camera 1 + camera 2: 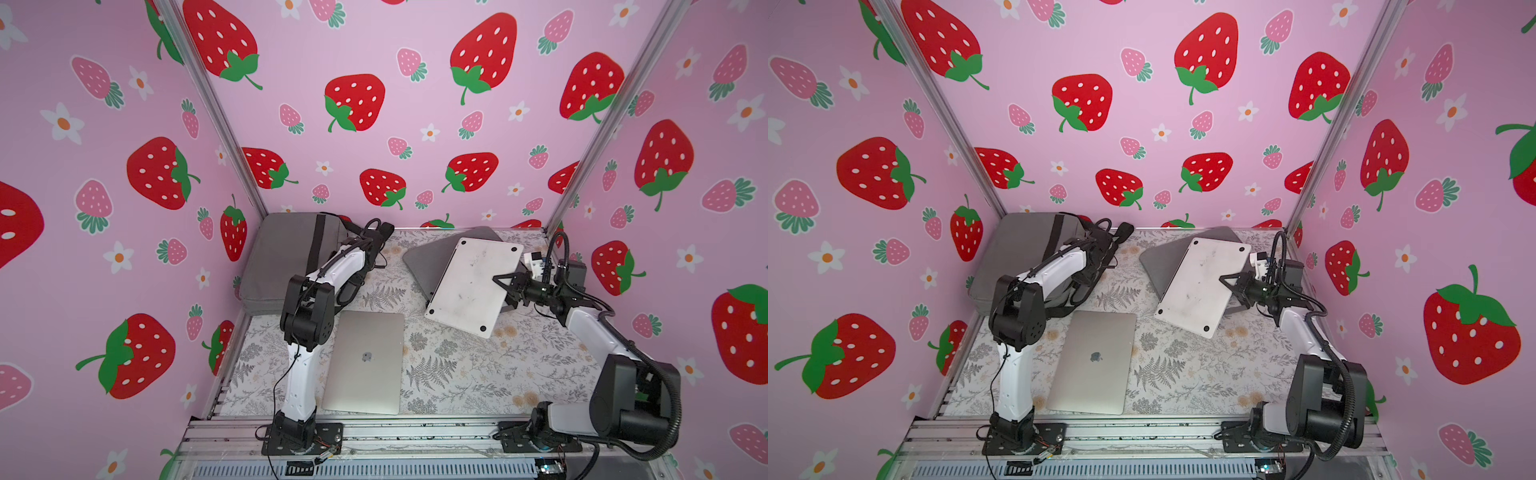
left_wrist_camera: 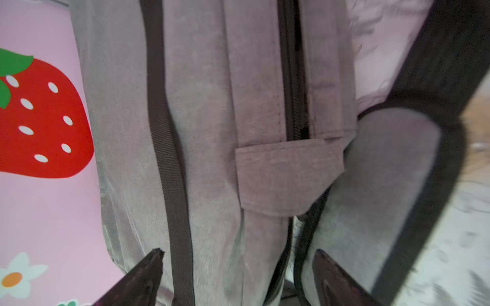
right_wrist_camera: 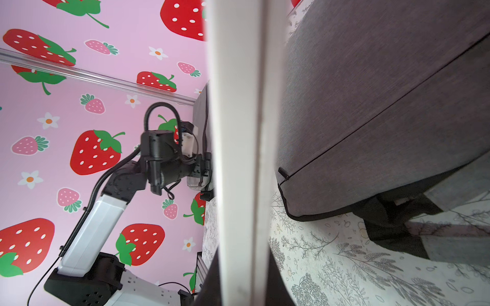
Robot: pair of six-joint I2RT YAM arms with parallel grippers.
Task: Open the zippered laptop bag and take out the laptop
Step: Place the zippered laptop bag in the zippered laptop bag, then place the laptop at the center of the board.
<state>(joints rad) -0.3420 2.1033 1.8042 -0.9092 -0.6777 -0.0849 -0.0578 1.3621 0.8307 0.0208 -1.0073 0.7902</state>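
The right tool (image 1: 503, 291) is clamped on a side edge of the upturned laptop (image 1: 473, 282), with 1 finger over the shell and 1 under it. In the right wrist view the shell runs edge-on between the jaws.

This laptop is at the back right of the bench (image 1: 478, 374). It is tilted, its underside and 4 rubber feet face up, and its far end overlaps the grey sleeve (image 1: 424, 259). I cannot tell whether its near corner rests on the bench. A 2nd machine, the silver laptop (image 1: 365, 361), lies flat and lid-up beside the left arm.

The left tool (image 2: 238, 276) is spread wide and holds nothing. It hangs over the grey bag (image 1: 282, 257) in the back left corner, near the zipper (image 2: 293, 79). The stretch of zipper in view looks shut, and no puller shows; a fabric tab (image 2: 289, 177) covers its end.

I judge the laptop to be a stiff, fairly heavy slab with smooth metal skin. A pinch on 1 edge may let it pivot or slide, so the safest hold is probably near the middle of a long side, carried low and set down flat.

The bag is soft and will likely bunch or drag when the zipper is pulled. Its puller will be a small target, and the bag probably needs bracing.
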